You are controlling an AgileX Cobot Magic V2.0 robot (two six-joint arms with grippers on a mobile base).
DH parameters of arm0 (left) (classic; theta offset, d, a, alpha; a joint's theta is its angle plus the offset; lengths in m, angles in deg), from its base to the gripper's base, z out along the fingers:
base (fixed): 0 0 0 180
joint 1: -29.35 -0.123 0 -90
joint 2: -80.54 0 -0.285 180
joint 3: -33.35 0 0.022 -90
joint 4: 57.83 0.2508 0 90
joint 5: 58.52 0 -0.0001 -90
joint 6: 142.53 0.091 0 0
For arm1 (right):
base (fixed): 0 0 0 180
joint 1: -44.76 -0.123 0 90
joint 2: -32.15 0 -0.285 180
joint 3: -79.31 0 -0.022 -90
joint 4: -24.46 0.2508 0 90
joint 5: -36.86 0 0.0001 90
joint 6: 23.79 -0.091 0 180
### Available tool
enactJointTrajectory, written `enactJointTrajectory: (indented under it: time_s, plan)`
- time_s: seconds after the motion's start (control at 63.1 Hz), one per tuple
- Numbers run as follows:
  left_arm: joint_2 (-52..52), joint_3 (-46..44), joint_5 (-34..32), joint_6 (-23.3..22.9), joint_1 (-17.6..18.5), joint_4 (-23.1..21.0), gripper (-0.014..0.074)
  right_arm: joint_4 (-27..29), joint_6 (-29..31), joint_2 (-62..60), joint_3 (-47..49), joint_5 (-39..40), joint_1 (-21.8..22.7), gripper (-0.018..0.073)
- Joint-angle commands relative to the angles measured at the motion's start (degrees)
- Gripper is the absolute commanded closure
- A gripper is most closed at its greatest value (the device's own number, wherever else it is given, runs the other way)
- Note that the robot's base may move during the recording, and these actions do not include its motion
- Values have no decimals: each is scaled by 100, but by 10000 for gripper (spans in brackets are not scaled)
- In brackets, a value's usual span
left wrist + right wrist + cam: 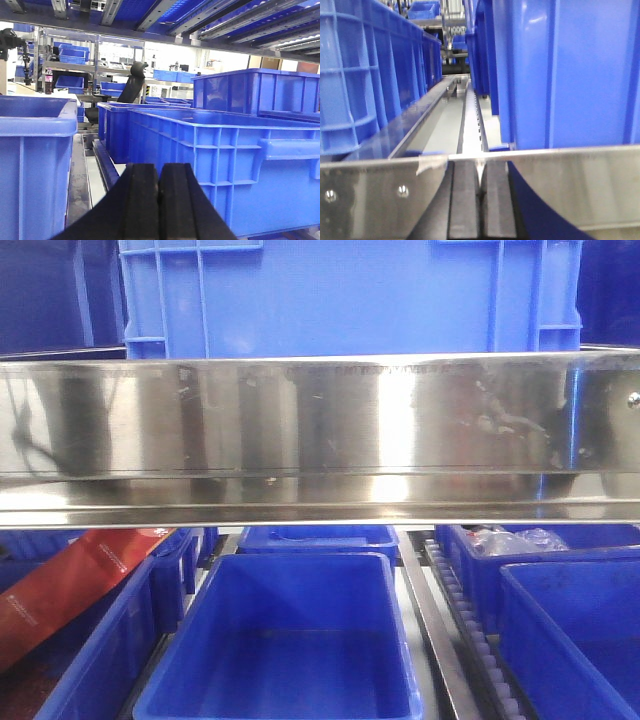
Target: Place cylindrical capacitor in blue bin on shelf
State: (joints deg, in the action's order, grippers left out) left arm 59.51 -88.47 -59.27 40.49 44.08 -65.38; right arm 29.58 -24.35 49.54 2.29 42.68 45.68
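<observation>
Shelf [320,430] steel beam spans front view; blue bin [285,640] below it, seemingly bare inside (glare hampers view). Left claw [159,200] pressed together, nothing between pads. Right claw [480,200] likewise together, level with beam. Capacitor not visible anywhere.

The shelf's front beam [320,435] runs across the front view, with a large crate [350,295] standing on the level above and behind it. Below the beam, a bin [285,640] sits in the middle lane with a smaller bin [320,538] behind it. A roller track [478,635] lies to its right, further bins [575,630] beyond, and a bin holding a packet [65,585] to its left.
</observation>
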Motion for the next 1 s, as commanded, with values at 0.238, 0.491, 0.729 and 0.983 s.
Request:
enactJointTrajectory:
  time_s: [0.238,0.491,0.729,0.983]
  plan:
    - [34,4,-72,-27,-28,-24,708,30,20,-634,-19,7,-5,727]
    - [33,4,-62,-27,-28,-24,708,62,20,-960,-19,-696,-255,727]
    - [33,4,-62,-27,-28,-24,708,-67,20,-960,-19,-784,-666,727]
    - [33,4,-62,-27,-28,-24,708,-81,20,-960,-19,-784,-666,727]
